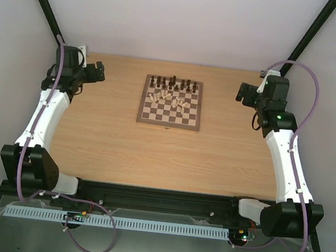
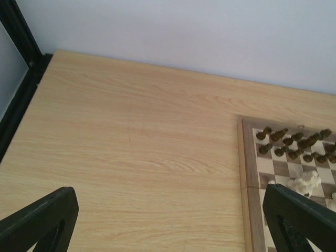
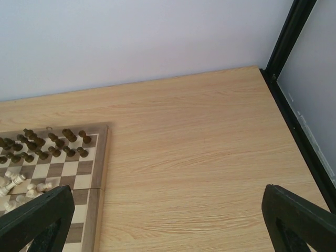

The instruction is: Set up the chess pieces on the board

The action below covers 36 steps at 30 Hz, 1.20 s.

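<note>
The square checked wooden chessboard [image 1: 168,125] sits far-centre on the pale wooden tabletop [image 1: 106,143]. Dark brown turned pieces [image 1: 174,82] fill its far rows, while cream turned pieces [image 1: 170,97] lie jumbled mid-board (several tipped over). The left black two-finger gripper [image 1: 100,72] and the right black two-finger gripper [image 1: 242,92] hang spread wide and empty, one on each side of the board.

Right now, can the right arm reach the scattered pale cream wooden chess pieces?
Probably yes: the open right pincer hangs beside the square checked wooden chessboard, only light wooden tabletop between them, and the cream pieces lie in front of the dark brown row.
</note>
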Each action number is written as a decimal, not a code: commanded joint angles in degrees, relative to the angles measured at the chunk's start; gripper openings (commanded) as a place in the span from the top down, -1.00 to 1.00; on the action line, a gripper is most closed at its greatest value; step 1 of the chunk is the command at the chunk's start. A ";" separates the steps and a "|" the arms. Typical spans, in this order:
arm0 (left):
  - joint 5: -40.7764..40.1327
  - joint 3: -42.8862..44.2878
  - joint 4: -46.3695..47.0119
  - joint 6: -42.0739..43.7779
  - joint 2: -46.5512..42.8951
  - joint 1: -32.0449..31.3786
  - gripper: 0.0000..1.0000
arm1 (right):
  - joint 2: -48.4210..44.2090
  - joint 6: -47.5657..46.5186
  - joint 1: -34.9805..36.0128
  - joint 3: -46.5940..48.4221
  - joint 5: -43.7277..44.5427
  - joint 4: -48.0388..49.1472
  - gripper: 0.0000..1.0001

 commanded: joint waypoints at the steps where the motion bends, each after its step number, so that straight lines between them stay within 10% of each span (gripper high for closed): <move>1: 0.18 -3.49 1.86 -1.66 -0.36 -0.79 -0.98 | 2.24 -1.75 0.26 -0.59 -2.30 -0.75 -0.97; 18: 10.78 -8.48 4.54 0.68 9.58 1.61 -0.99 | 22.65 -5.89 1.49 3.95 -18.35 -3.32 -0.92; 36: 37.35 -0.35 5.85 3.24 30.52 2.38 -0.33 | 42.33 -6.85 3.14 9.63 -33.74 -8.49 0.22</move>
